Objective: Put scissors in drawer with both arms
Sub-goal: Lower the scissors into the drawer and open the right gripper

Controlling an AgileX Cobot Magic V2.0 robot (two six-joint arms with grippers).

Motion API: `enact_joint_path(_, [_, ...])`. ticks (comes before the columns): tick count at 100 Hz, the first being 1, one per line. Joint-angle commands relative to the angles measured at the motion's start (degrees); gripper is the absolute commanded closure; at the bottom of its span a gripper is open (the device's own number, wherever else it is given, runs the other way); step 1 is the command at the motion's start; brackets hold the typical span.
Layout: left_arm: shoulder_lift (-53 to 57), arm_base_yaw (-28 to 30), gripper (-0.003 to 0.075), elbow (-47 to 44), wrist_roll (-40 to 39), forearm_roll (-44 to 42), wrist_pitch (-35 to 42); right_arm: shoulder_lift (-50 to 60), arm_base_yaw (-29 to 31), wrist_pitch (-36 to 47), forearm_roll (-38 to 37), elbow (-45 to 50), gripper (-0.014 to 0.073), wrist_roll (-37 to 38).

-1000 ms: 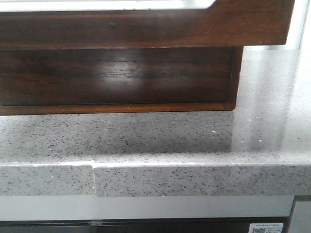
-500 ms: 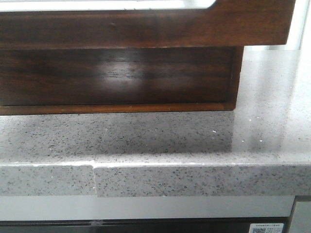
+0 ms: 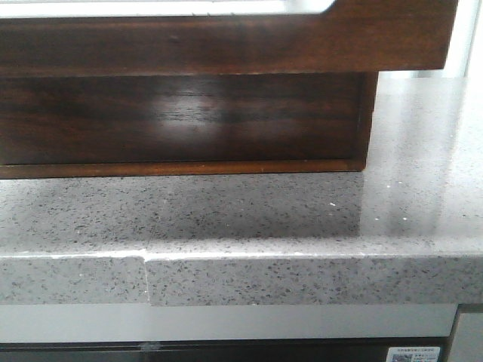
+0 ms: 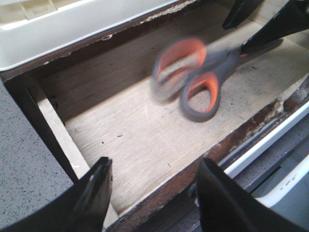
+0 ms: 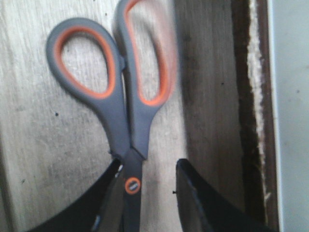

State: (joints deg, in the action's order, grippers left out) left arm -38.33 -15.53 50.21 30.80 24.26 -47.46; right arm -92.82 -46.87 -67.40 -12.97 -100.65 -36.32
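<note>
While the grey speckled countertop [image 3: 249,219] is filling the lower half of the front view, the glossy dark brown cabinet [image 3: 181,121] is sitting on it w/ the drawer [image 3: 226,41] jutting out above, its front showing the wide round-cornered cut-out along the top edge. Neither arm is showing in that view.

Seen from the left wrist cam, the drawer [image 4: 120,130] is standing open, pale wood floor exposed, dark worn edges round it. The scissors [image 4: 193,79], grey handles w/ orange lining, are hanging blurred over the drawer's interior; whether they are touching the floor can't be told. The left gripper [image 4: 152,193] is hovering at the drawer's near edge, fingers spread wide apart, holding nothing.

From the right wrist cam, the scissors [image 5: 118,96] are pointing handles away from the right gripper [image 5: 147,188], blades closed, pivot screw sitting between the black fingers [image 5: 198,198]. One finger appears to be touching the blade and the other is standing clear, so whether the jaws are actually gripping can't be told.
</note>
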Motion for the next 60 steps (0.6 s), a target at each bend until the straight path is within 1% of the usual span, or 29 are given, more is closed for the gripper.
enact_joint_path(1, [-0.4, -0.5, 0.0353, 1.8, -0.4, 1.9, 3.8, 2.3, 0.0, 1.9, -1.9, -1.5, 0.0340, 0.0])
enact_joint_path(25, [-0.4, -0.5, 0.0353, 1.8, -0.4, 1.9, 3.8, 2.8, 0.0, 1.5, -1.9, -1.5, 0.0341, 0.0])
enact_joint_path(31, [-0.4, -0.5, 0.0353, 1.8, -0.4, 1.9, 3.8, 3.8, 0.0, 1.3, -1.9, -1.5, 0.0341, 1.1])
enact_joint_path(41, [-0.4, -0.5, 0.0353, 1.8, -0.4, 1.9, 3.8, 6.3, 0.0, 1.2, -2.0, -1.5, 0.0341, 4.8])
enact_joint_path(50, [-0.4, -0.5, 0.0353, 1.8, -0.4, 1.9, 3.8, 9.2, 0.6, 0.5, -1.9, -1.5, 0.0341, 9.8])
enact_joint_path(60, [-0.4, -0.5, 0.0353, 1.8, -0.4, 1.9, 3.8, 12.6, 3.0, 1.1, -1.3, -0.5, 0.0341, 15.4])
